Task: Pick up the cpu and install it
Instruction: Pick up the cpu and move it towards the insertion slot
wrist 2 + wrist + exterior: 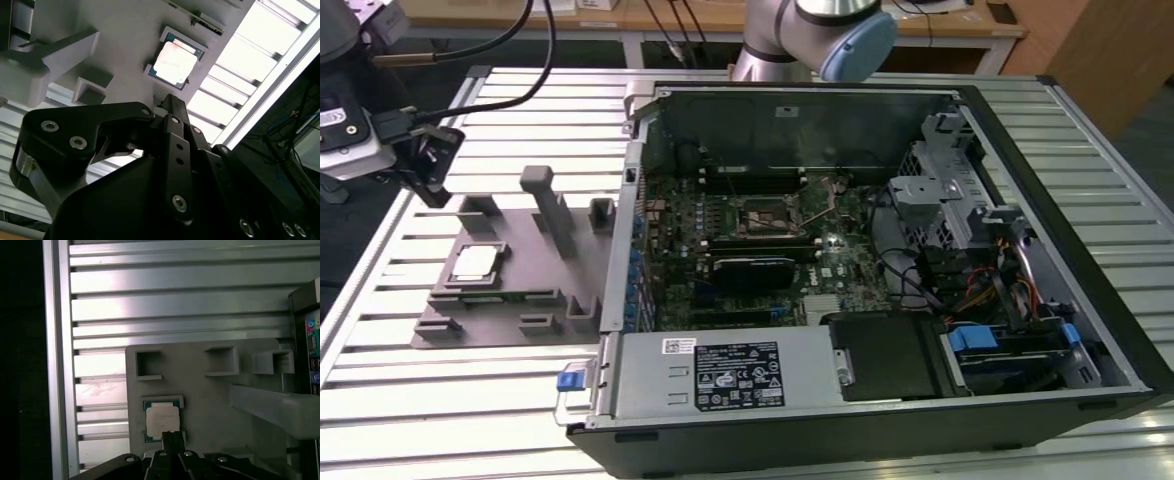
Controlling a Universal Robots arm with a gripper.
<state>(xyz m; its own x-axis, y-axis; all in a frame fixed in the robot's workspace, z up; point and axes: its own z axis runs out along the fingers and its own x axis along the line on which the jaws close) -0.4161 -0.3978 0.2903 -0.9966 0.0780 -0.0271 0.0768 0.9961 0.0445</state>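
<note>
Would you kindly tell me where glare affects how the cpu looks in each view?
Second wrist view: glare whitens the cpu and blows out the table slats. First wrist view: the cpu is pale, its rim distinct. Exterior view: the cpu is evenly lit.

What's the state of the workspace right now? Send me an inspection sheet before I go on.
Surface: slatted metal table, carrying a grey holder plate and an open computer case.
Job's things: cpu lying flat in its seat on the holder plate; motherboard socket appears bare.
Clutter: memory module in a slot of the holder plate; odds and ends on the furniture behind.
Grippers: gripper near the holder plate, apart from the cpu, carrying nothing visible.
Cables: black cables running to the arm's wrist; wire bundle inside the case.
Surroundings: wooden furniture beyond the table; arm at the far side.
</note>
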